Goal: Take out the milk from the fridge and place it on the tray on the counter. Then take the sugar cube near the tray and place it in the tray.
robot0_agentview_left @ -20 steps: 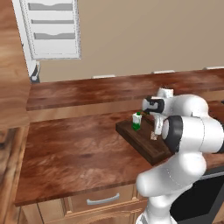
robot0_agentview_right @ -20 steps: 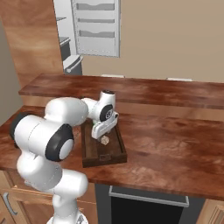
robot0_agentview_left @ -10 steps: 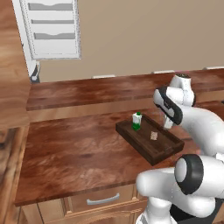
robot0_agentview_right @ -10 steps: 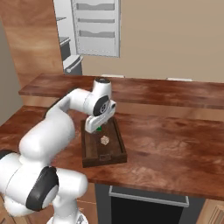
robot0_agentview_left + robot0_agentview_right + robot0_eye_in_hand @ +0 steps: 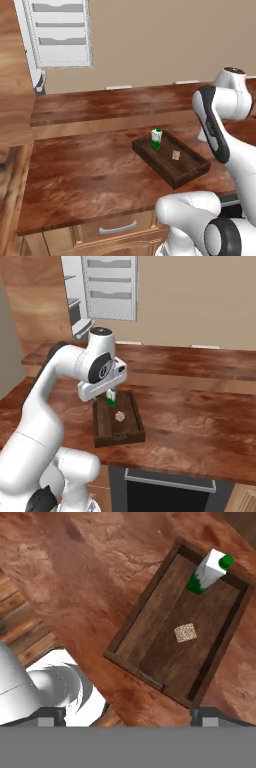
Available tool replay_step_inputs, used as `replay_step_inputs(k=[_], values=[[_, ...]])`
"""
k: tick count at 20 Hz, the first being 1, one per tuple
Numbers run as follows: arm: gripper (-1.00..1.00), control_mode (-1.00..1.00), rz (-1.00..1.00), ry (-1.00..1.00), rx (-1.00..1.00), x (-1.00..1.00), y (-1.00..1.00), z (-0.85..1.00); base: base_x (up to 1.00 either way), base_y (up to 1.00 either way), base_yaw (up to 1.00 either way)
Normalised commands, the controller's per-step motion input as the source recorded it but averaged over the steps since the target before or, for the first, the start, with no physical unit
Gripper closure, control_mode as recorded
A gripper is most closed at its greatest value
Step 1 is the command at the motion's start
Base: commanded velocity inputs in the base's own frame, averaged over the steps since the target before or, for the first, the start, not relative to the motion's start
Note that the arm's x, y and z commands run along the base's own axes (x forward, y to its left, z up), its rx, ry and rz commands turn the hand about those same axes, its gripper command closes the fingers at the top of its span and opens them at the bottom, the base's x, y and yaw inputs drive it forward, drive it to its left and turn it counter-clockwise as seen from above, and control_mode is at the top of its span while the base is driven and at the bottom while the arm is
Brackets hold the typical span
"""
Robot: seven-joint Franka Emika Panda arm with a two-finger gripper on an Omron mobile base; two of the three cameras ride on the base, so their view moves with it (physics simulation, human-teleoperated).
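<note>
- Risen since the earlier frame, the pincer [image 5: 128, 721] hangs well above the tray [image 5: 131, 621], jaws apart and holding nothing.
- Inside the tray, the sugar cube [image 5: 185, 632] lies mid-floor; a careless downward swing could scatter it.
- At the tray's far end the milk [image 5: 209, 572] stands upright; a passing elbow might topple it onto the worktop [image 5: 85, 170].

A plain beige wall [image 5: 165, 40] rises behind the worktop. Below it, a black oven front [image 5: 165, 496] with a metal handle.

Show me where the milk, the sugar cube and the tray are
milk [image 5: 210, 572], hand view, on its white side
sugar cube [image 5: 185, 632], hand view, on its top face
tray [image 5: 187, 178], left base view, on its near rim
</note>
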Motion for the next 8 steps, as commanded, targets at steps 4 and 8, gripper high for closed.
replay_step_inputs(k=[4, 8], values=[[-1.00, -1.00, -0.40, -0.19, 0.03, -0.45, 0.23, 0.63, 0.00, 0.00, 0.00], [-1.00, -1.00, -0.43, -0.29, 0.03, -0.77, 0.31, 0.69, 0.00, 0.00, 0.00]])
